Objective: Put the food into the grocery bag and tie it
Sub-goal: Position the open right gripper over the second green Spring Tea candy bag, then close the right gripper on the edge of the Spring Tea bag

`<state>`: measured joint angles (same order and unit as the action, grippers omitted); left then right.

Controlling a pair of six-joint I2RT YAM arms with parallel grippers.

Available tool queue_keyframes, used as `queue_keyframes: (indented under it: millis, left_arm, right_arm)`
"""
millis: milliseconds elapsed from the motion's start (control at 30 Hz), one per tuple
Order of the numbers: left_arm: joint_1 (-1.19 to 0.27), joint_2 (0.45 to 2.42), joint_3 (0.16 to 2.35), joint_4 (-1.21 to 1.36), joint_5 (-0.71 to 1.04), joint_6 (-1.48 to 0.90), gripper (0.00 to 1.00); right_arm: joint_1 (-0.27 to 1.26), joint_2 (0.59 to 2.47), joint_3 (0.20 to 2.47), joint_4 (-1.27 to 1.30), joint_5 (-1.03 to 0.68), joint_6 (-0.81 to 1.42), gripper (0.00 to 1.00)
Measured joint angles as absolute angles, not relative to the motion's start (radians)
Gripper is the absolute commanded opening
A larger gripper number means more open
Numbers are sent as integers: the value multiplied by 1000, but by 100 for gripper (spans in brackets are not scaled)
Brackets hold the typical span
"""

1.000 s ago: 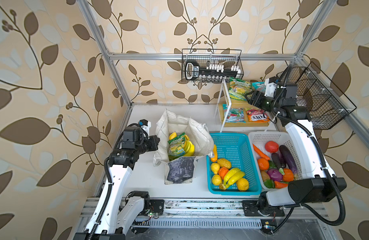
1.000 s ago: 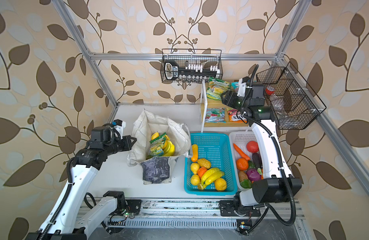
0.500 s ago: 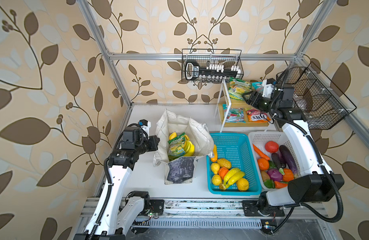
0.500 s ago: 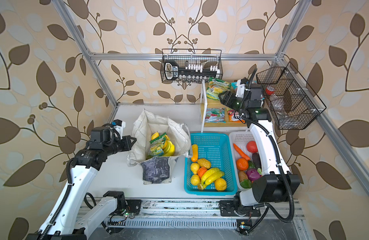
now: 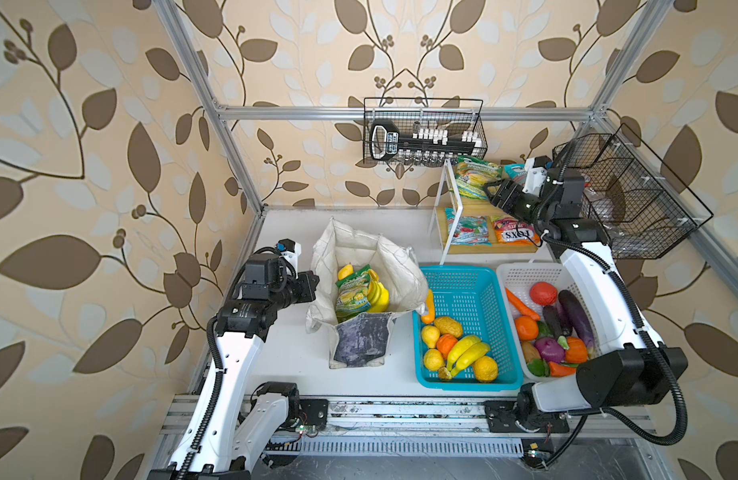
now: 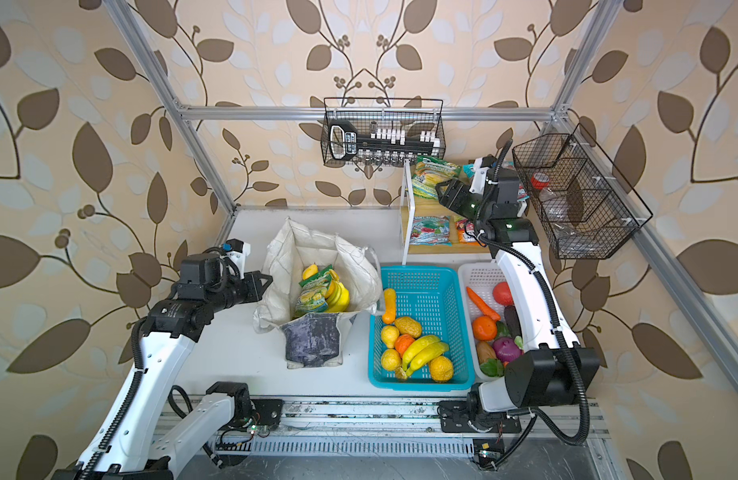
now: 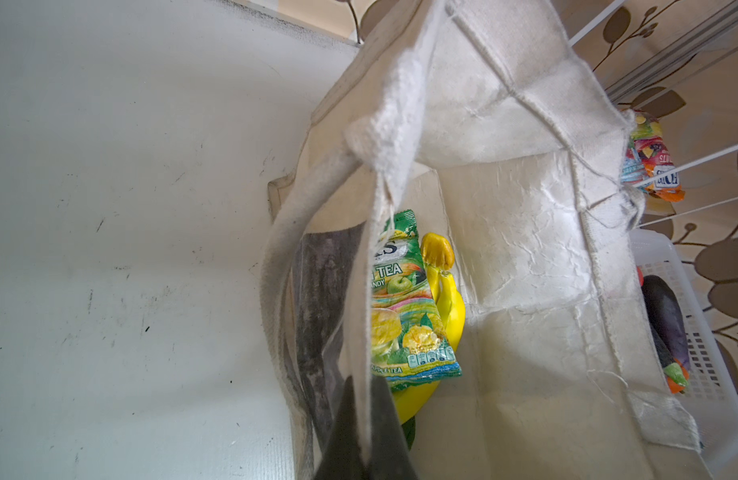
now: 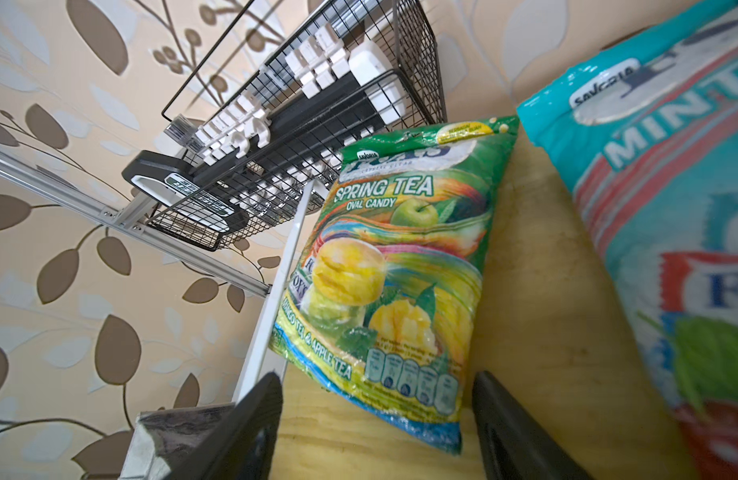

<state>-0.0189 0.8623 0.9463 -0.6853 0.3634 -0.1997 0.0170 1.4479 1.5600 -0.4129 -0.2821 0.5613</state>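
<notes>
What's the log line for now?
left gripper: shut on grocery bag rim | right gripper: open, facing Spring Tea packet on shelf | in bag: banana bunch, green packet | tie: not done

Left arm [image 5: 234, 361]: white moulded link shells, black joint housings, small white lettering on black block, dark screw holes down white link. Right arm [image 5: 595, 299]: same white-and-black build, green lights near wrist. Black ribbed cable conduit [image 5: 684, 401] runs along each arm. White camera module [image 5: 289, 248] with blue connector on left wrist. Right gripper [image 8: 375, 374]: black wedge-shaped fingers [image 8: 255, 424]. Black base plates [image 5: 500, 415], thin exposed wires.
</notes>
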Motion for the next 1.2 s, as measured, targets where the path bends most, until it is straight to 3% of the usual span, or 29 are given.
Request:
queue_keyframes:
  millis: [100,167,233,800,1000,1067,1167,1200]
  left_arm:
    - [-19,863,946,-685,364,-200,0]
    - [-19,867,946,-685,364,-200,0]
    - [-19,870,946,-685,364,-200,0]
    - [-19,871,946,-685,362,-200,0]
    - [-19,872,946,-685,362,-199,0]
    - [-19,871,946,-686,362,-199,0]
    - [-19,871,946,-686,361,-199,0]
    - [-19,872,946,-686,360,-199,0]
  right_arm:
    - [31,1433,1560,-447,-246,548,70]
    - [45,1431,1585,-495,-220,538,78]
    - [52,1435,1618,-532,-199,525,78]
    - [52,1493,1677,-589,-128,555,57]
    - [53,1536,1678,-509,-164,586,55]
    - [54,1544,1672,-479,-178,602,49]
    - [54,1534,1623,-410,-201,640,28]
    - [54,1528,1604,-385,-207,655,27]
